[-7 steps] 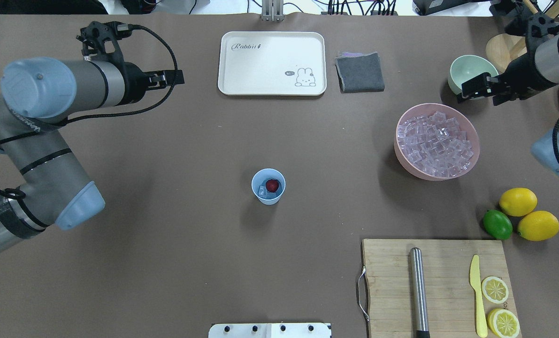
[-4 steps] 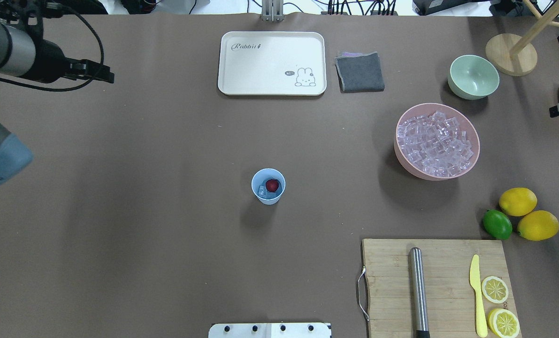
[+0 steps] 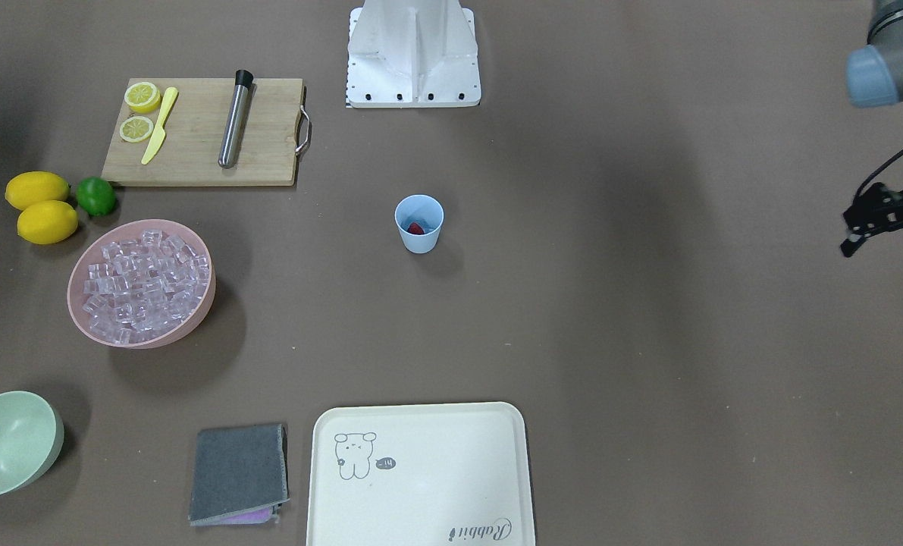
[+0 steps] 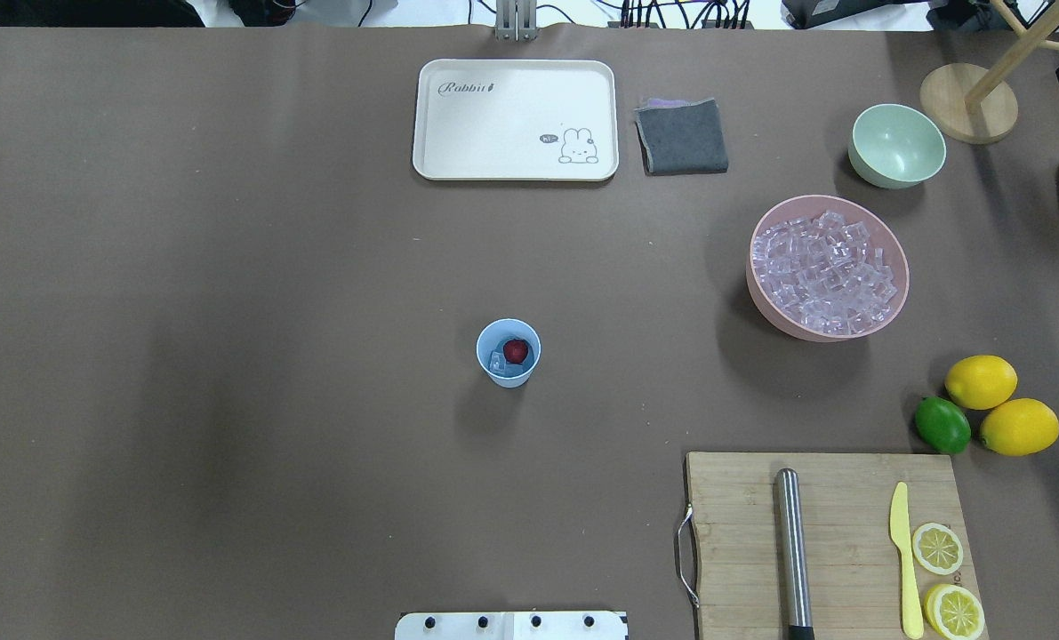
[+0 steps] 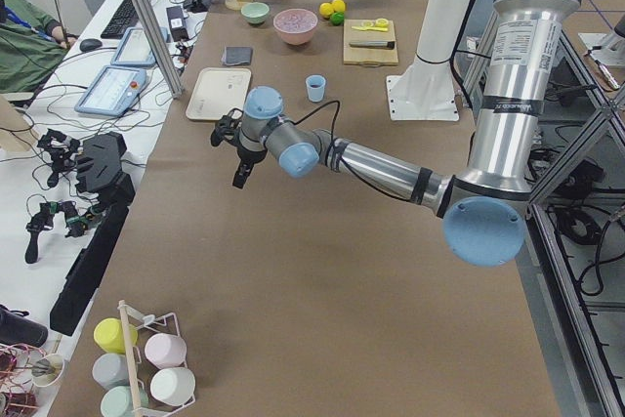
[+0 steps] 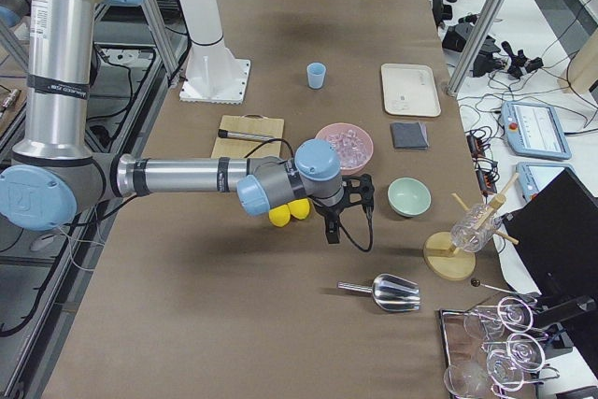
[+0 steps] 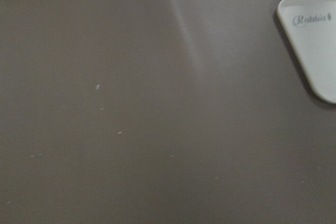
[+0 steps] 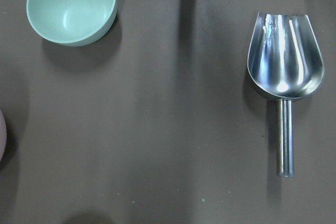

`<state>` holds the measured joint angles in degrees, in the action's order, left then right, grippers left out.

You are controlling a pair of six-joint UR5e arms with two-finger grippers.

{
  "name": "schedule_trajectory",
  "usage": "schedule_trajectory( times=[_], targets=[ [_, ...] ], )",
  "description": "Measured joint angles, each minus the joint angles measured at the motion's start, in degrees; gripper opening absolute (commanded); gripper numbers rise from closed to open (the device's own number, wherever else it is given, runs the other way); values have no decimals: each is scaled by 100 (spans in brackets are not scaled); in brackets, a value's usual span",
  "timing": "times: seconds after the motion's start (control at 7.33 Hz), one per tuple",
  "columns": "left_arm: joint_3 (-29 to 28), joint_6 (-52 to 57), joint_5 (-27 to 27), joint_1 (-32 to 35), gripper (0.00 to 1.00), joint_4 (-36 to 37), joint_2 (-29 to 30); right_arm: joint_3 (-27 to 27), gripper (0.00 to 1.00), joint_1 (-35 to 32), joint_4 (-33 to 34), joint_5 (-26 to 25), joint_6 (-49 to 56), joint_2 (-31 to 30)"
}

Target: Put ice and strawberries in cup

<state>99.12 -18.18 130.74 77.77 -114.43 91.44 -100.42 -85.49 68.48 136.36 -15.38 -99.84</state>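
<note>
The light-blue cup (image 4: 509,353) stands upright mid-table, also in the front view (image 3: 419,224). Inside it lie the red strawberry (image 4: 516,350) and a clear ice cube (image 4: 497,361). More ice (image 4: 827,274) fills the pink bowl (image 4: 765,307) at the right. My left gripper (image 3: 883,227) hangs far off at the table's left end, cut by the frame edge, and it is open. My right gripper (image 6: 336,217) shows only in the right side view, beyond the pink bowl near the green bowl; it is open. Both are far from the cup.
A white tray (image 4: 516,120) and a grey cloth (image 4: 682,136) lie at the back. A pale green bowl (image 4: 897,145), a metal scoop (image 8: 285,56) and a wooden stand (image 4: 967,102) are at the back right. Lemons (image 4: 981,381), a lime (image 4: 942,424) and a cutting board (image 4: 836,542) sit front right.
Both arms have drawn outward and left the overhead view, the left arm to the left, the right arm to the right. The cup and its contents have not moved.
</note>
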Motion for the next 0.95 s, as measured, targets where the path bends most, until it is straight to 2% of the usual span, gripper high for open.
schedule_trajectory(
  times=[0.27,0.41,0.95],
  targets=[
    [-198,1233,414,946,98,384,-488,-2,100,-87,167,-81,311,-183],
    [-353,1566,462,1176,98,455,-597,-3,100,-85,323,-169,457,-196],
    [-718,1714,496,1373,98,497,-654,-15,100,-130,1031,-321,989,-81]
  ],
)
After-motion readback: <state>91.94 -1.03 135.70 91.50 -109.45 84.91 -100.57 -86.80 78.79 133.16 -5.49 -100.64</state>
